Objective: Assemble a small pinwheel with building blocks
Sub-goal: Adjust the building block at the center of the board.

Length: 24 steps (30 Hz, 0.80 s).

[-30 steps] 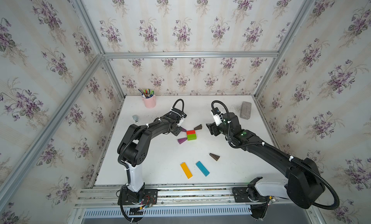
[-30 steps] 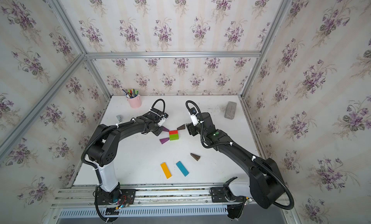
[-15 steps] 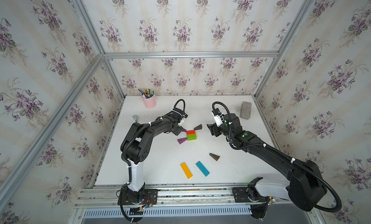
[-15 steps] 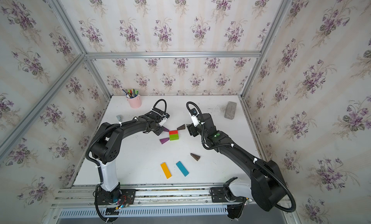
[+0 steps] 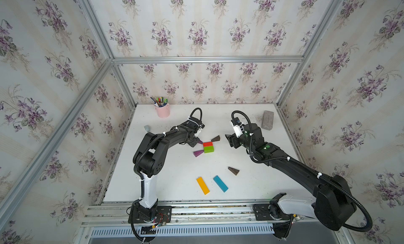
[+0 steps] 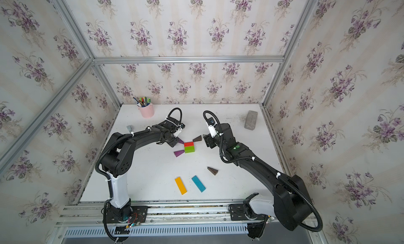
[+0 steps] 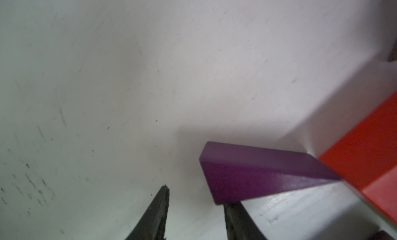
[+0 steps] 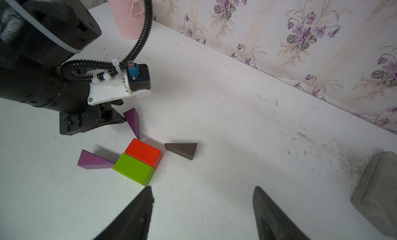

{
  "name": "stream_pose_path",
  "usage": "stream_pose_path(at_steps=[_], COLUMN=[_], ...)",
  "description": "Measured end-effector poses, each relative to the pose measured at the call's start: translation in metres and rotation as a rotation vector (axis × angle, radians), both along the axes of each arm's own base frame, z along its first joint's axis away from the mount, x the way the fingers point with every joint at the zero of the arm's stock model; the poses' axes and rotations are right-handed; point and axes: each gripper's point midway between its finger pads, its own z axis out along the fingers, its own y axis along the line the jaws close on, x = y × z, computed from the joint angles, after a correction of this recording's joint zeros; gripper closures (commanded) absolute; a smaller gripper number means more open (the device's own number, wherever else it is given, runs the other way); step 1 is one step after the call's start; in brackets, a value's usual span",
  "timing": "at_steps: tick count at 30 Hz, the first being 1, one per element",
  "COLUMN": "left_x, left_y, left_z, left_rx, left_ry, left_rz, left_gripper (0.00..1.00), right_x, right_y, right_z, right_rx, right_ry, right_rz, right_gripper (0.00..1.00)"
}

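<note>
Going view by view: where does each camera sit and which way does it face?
Top views: high above the front rail, looking down at the table; left arm and right arm show whole.
Left wrist: low behind the left end effector, facing a purple wedge with its tip at the red brick; only fingertips show.
Right wrist: behind the open right end effector, facing the back wall; its fingertips and the left arm show.
Shared: both wrist views show that wedge and brick.

Bright, even, diffuse light fills both top views, sharp throughout. Around the red brick (image 7: 365, 155) the left wrist picture is dim and soft, perhaps out of focus, under a broad grey shadow. The right wrist picture is sharp, with short soft shadows beside that brick.
</note>
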Motion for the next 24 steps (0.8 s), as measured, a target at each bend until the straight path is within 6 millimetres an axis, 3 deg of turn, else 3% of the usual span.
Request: stream_pose_path(at_steps=[10, 15, 20, 24], left_x=[0.004, 0.002, -0.007, -0.018], left_y=[-0.002, -0.001, 0.003, 0.006], left_z=[0.002, 0.008, 0.026, 0.052], left_rx=[0.001, -0.004, -0.03, -0.058], left_ry=[0.001, 0.0, -0.018, -0.053], left_rz=[0.0, 0.007, 0.039, 0.05], left_gripper=[0.58, 0.58, 0.58, 0.56], right_x=[0.0, 0.008, 0.04, 0.043], right_y=[0.0, -0.008, -0.051, -0.047], right_z=[-0.001, -0.011, -0.046, -0.088], right_rx=[-0.002, -0.009, -0.004, -0.02], right_ry=[0.003, 0.04, 0.174, 0.328], right_rz=[-0.001, -0.045, -0.223, -0.226], right_gripper=[0.26, 0.27, 0.32, 0.41])
